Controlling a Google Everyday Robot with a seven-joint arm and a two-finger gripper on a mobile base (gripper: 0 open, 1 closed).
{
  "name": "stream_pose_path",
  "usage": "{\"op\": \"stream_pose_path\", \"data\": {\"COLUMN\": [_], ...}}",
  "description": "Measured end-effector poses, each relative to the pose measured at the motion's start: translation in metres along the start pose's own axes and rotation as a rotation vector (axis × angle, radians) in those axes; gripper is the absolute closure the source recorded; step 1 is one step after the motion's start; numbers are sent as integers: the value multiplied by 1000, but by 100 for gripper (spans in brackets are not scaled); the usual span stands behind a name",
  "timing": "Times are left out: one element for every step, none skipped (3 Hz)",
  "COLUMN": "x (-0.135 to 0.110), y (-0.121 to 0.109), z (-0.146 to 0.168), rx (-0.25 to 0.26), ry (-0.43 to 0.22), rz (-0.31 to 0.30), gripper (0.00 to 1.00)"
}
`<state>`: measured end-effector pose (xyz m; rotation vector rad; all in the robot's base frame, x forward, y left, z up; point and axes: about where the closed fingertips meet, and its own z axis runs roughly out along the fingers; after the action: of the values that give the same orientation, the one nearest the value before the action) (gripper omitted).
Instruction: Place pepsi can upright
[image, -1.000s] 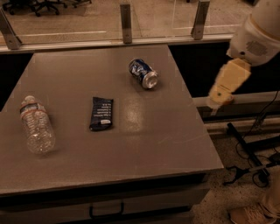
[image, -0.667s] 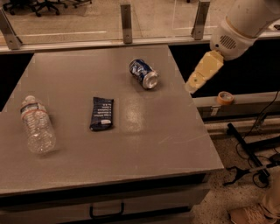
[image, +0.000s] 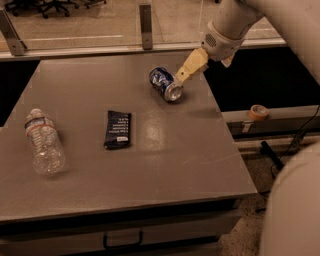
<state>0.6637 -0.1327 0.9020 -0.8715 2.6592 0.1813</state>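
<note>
The pepsi can is a dark-blue can with a silver top. It lies on its side on the grey table, toward the back right, with its silver end facing the front right. My gripper with tan fingers comes in from the upper right. Its tip is just above and right of the can, very close to it. It holds nothing that I can see.
A clear plastic bottle lies on its side at the table's left. A flat dark wrapper lies near the middle. A roll of tape sits on a ledge right of the table. A glass rail runs behind the table.
The gripper has swung left from beyond the table's right edge to just beside the can. The can, bottle and wrapper have not moved.
</note>
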Motion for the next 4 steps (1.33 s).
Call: {"op": "stream_pose_path", "data": {"x": [-6, -9, -23, -41], "y": [2, 1, 12, 25], "z": [6, 5, 20, 40], "rx": [-3, 1, 21, 22], "ry": [0, 4, 50, 100], "rz": [33, 41, 28, 22], "gripper": [0, 0, 0, 0]}}
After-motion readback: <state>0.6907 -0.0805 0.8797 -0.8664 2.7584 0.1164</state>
